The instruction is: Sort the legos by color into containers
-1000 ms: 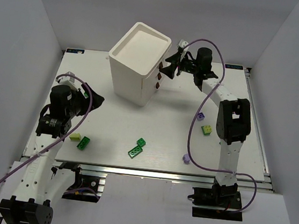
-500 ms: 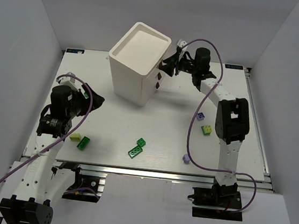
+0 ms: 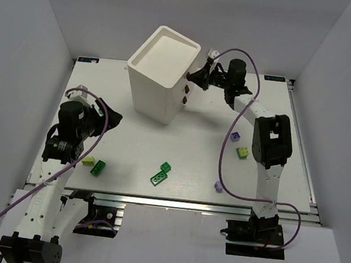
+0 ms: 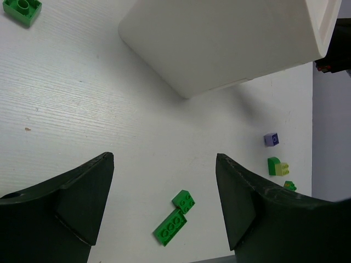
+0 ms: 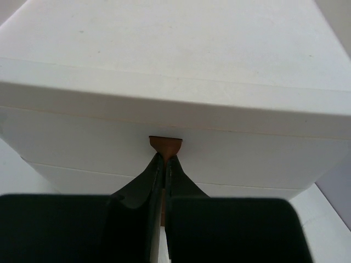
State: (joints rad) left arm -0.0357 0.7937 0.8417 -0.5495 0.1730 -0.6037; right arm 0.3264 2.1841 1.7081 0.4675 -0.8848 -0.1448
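Now the tall, smooth white cabinet [image 3: 158,79] stands upright at the worktop's [image 3: 201,128] far middle, its drawer fronts facing right. The right claw [image 5: 164,160] pinches the brown diamond knob [image 5: 165,142] of the top drawer [image 5: 247,156]. The left claw [image 4: 164,181] hangs spread above studded green legos [image 4: 175,222].

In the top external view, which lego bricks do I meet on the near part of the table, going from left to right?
pale yellow-green brick → dark green brick → long dark green brick → light purple brick → yellow-green and green brick
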